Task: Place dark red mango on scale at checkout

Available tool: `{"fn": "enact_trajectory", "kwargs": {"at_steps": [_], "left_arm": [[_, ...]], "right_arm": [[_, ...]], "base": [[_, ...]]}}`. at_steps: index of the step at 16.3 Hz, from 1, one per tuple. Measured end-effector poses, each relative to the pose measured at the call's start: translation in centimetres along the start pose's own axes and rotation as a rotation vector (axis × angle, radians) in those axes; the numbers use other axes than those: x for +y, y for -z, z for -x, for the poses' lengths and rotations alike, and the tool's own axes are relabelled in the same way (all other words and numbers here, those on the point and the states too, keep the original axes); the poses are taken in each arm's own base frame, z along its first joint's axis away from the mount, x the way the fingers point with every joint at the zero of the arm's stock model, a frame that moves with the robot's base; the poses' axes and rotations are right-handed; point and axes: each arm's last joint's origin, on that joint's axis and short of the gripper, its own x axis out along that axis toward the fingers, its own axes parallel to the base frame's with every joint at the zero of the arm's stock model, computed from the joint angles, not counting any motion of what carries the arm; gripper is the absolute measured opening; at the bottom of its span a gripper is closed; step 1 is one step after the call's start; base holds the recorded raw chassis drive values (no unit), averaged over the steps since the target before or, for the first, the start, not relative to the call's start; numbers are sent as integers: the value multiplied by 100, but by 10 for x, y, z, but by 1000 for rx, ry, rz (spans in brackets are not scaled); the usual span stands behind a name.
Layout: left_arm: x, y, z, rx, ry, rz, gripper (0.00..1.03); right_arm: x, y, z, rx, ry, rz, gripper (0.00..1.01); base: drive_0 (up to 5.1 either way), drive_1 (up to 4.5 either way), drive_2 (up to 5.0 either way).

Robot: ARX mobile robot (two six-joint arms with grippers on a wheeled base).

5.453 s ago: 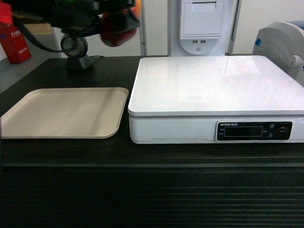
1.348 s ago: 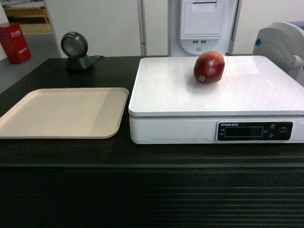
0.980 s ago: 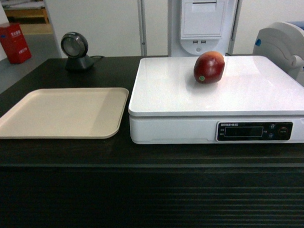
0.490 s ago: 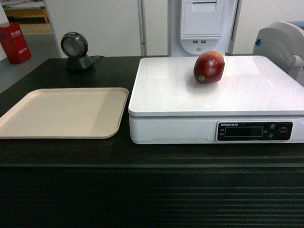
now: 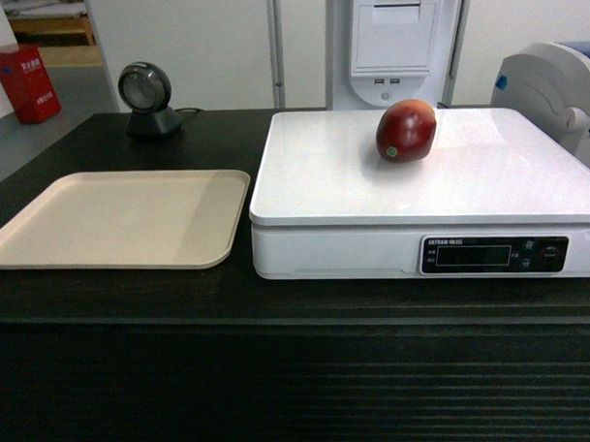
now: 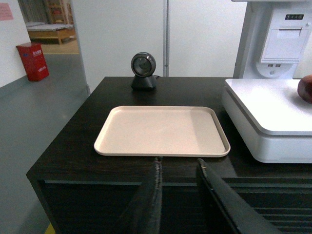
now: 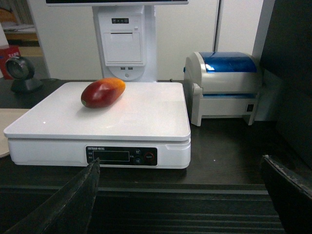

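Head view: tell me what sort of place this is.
Most likely a shop checkout or a mock-up of one. A white scale holding a dark red mango sits on a dark counter, with a barcode scanner and a receipt-printer terminal behind.

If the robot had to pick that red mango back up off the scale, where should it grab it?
Probably across the middle of the dark red mango, coming from above. It lies on its side on the scale, long axis roughly level, so the narrow waist suits the gripper best, and nothing stands close around it.
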Motion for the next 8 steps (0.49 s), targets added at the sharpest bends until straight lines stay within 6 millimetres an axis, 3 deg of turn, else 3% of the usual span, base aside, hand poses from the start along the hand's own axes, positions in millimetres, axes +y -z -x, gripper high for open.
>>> {"fn": "enact_trajectory", "kwargs": {"at_steps": [6, 7, 8], "left_arm": [[0, 0, 0, 0, 0, 0, 92], [0, 0, 0, 0, 0, -1, 100], [0, 0, 0, 0, 0, 0, 97]], "right_arm": [[0, 0, 0, 0, 0, 0, 98], [0, 0, 0, 0, 0, 0, 98], [0, 0, 0, 0, 0, 0, 98]], "base": [[0, 0, 0], [0, 0, 0], [0, 0, 0]]}}
